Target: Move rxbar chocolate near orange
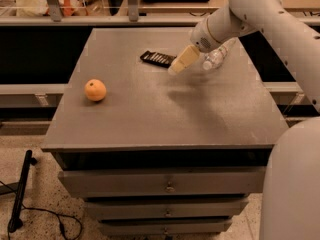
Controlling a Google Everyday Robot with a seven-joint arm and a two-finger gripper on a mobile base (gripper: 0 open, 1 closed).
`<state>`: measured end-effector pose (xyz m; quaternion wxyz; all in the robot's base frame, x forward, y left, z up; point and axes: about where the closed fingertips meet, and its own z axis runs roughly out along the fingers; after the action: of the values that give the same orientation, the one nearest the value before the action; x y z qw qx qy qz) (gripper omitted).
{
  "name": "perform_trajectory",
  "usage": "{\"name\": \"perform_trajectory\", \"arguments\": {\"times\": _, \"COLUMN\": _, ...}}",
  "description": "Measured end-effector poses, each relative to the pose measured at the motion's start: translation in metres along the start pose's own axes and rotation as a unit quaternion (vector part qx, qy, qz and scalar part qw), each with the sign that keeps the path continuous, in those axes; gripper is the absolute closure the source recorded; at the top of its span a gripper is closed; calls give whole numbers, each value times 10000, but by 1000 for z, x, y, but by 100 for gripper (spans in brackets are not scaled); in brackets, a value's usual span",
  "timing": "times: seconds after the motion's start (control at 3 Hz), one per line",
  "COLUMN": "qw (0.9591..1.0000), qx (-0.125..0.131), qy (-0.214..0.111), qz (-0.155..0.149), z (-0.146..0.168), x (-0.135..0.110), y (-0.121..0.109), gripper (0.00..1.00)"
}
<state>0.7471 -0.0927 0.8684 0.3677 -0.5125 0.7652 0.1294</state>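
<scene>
Approach to grasp: the gripper (176,68), its grip state indiscernible, hovers just right of the rxbar chocolate (157,58) lying far back on the table (150,124), well apart from the orange (95,90); the best descent is probably squarely across the bar's narrow width, clear of the water bottle (215,58).

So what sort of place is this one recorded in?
Probably a lab or workshop: a grey drawer cabinet as worktop, a speckled floor, long benches behind. The gripper hovers beside the rxbar chocolate.
</scene>
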Motion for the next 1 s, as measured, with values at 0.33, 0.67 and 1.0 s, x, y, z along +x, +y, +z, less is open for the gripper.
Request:
{"name": "perform_trajectory", "arguments": {"times": 0.33, "qw": 9993, "qx": -36, "qy": -67, "qz": 362, "z": 12, "x": 5, "y": -1, "gripper": 0}}
{"name": "perform_trajectory", "arguments": {"times": 0.67, "qw": 9978, "qx": -139, "qy": -189, "qz": 614, "z": 30, "x": 4, "y": -3, "gripper": 0}}
{"name": "perform_trajectory", "arguments": {"times": 1.0, "qw": 9964, "qx": -251, "qy": -271, "qz": 765, "z": 45, "x": 1, "y": -4, "gripper": 0}}
